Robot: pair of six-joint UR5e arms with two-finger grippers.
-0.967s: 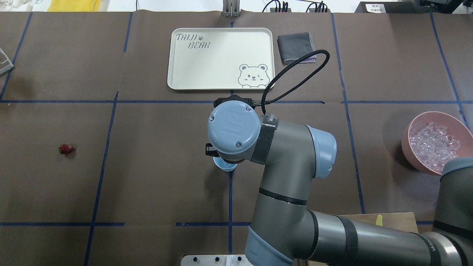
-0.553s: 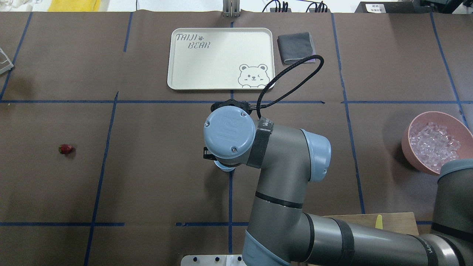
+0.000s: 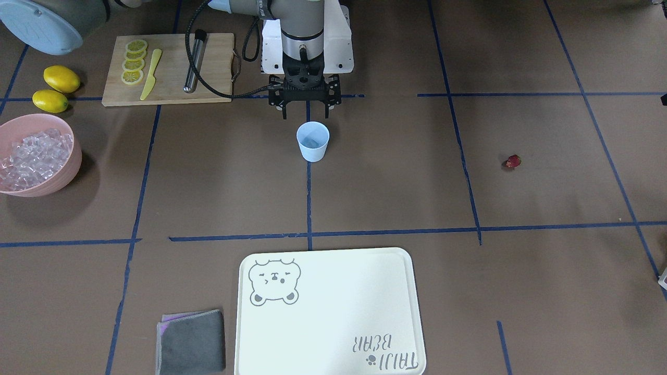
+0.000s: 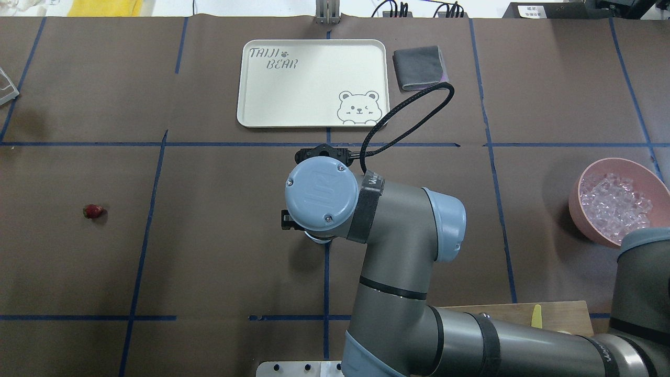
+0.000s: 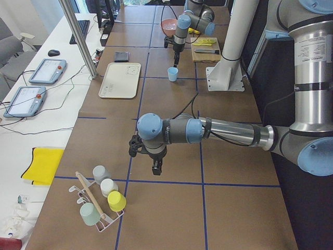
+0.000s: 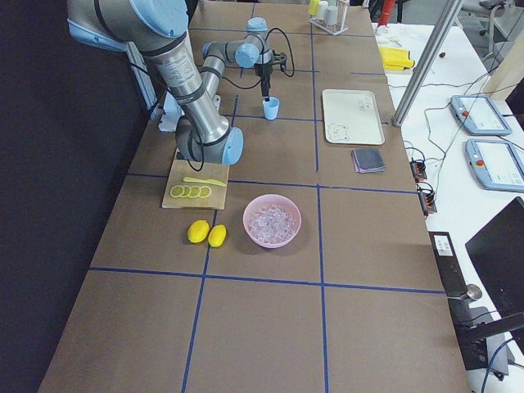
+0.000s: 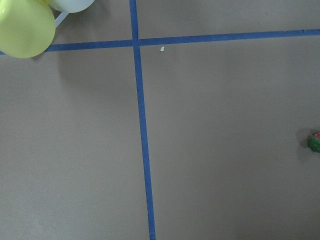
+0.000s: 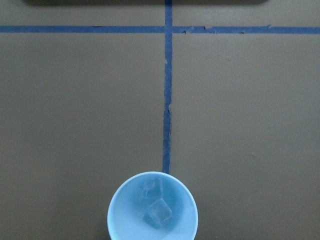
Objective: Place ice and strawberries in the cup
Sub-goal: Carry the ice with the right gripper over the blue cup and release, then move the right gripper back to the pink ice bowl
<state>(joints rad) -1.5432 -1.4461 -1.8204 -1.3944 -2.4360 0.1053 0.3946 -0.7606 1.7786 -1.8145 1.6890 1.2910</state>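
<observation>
One cup (image 3: 313,141) beneath right gripper (image 3: 306,113)

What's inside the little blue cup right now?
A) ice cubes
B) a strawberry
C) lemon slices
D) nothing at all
A: the right wrist view looks straight down into the cup and shows two clear ice cubes at its bottom, while the strawberry lies out on the table.

The right arm (image 4: 398,251) reaches forward with its elbow bent and wrist vertical. The right gripper (image 3: 306,112) points straight down, fingers spread, nothing between them. The left arm (image 5: 229,133) extends level, wrist turned down. The left gripper (image 5: 156,167) points down; finger state indeterminate.
</observation>
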